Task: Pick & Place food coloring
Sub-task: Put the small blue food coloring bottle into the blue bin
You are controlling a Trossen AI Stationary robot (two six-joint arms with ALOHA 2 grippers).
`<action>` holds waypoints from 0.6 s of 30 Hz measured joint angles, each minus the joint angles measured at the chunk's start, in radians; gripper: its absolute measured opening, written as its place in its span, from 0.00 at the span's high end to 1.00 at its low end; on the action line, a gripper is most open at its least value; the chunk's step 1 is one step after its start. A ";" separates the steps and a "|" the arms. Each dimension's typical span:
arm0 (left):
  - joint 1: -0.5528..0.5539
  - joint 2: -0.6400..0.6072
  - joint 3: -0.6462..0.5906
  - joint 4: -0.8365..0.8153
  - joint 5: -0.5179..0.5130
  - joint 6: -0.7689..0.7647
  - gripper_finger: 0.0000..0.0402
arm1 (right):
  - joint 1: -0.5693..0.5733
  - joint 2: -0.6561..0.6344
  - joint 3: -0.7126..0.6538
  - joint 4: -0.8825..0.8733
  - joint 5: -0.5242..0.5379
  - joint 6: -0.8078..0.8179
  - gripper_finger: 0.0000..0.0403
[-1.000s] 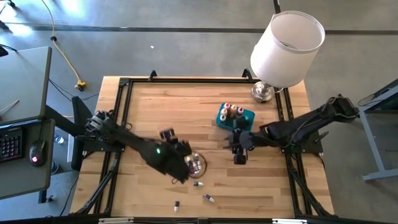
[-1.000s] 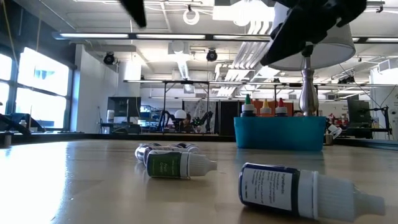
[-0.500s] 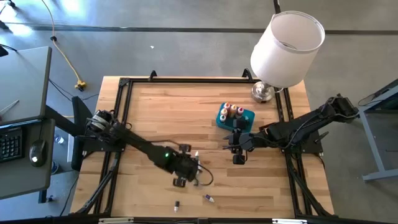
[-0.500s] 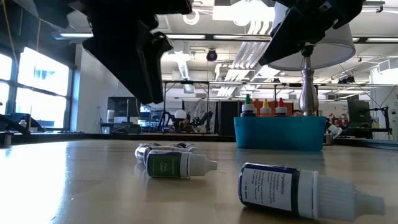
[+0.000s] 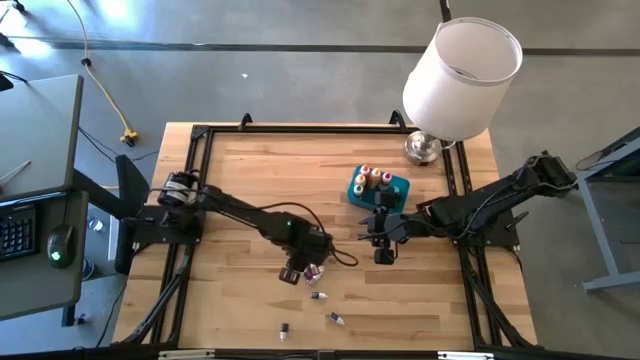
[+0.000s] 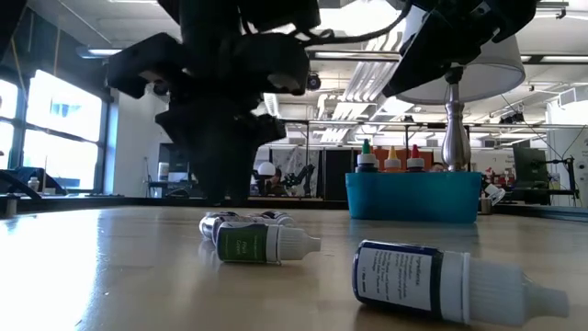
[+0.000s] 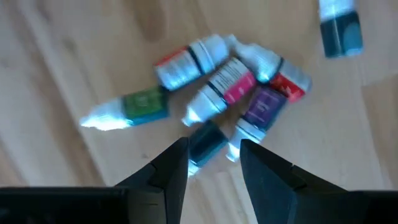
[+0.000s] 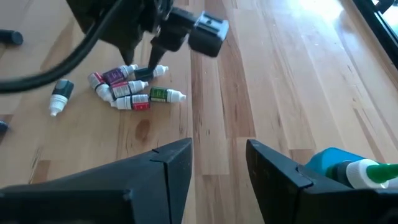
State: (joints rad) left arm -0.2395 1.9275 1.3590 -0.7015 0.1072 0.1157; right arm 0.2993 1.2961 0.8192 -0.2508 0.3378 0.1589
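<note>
Several food coloring bottles lie on their sides in a cluster (image 7: pixel 230 93) on the wooden table near its middle (image 5: pixel 316 272). My left gripper (image 7: pixel 214 160) hangs open just above this cluster, pointing steeply down. A dark teal bottle (image 7: pixel 206 142) shows between its fingertips; I cannot tell if they touch it. A green bottle (image 6: pixel 262 244) lies at the cluster's edge. More bottles stand upright in the teal bin (image 5: pixel 378 187). My right gripper (image 8: pixel 217 163) waits open above the table near the bin (image 5: pixel 383 250).
Loose bottles lie toward the near edge (image 5: pixel 318 295), (image 5: pixel 336 319), (image 5: pixel 284 329); a dark blue one (image 6: pixel 441 280) lies close to the low camera. A lamp (image 5: pixel 460 80) stands at the far right corner. A black frame (image 5: pixel 200 135) borders the table.
My left gripper has come down over the bottle cluster, tipping from a shallow slant to point steeply down and rolling about its own line. Its fingers have stayed open. The bottles have not moved.
</note>
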 joint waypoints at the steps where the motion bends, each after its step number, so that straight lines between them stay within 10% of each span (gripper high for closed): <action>1: -0.002 0.005 0.000 -0.005 0.006 0.008 0.65 | 0.000 0.000 0.000 0.001 0.000 0.000 0.64; 18: -0.003 0.080 0.004 -0.004 0.008 0.009 0.67 | 0.000 0.000 0.000 0.001 0.000 0.020 0.64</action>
State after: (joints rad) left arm -0.2424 2.0075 1.3631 -0.7052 0.1156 0.1244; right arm 0.2993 1.2961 0.8192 -0.2494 0.3378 0.1787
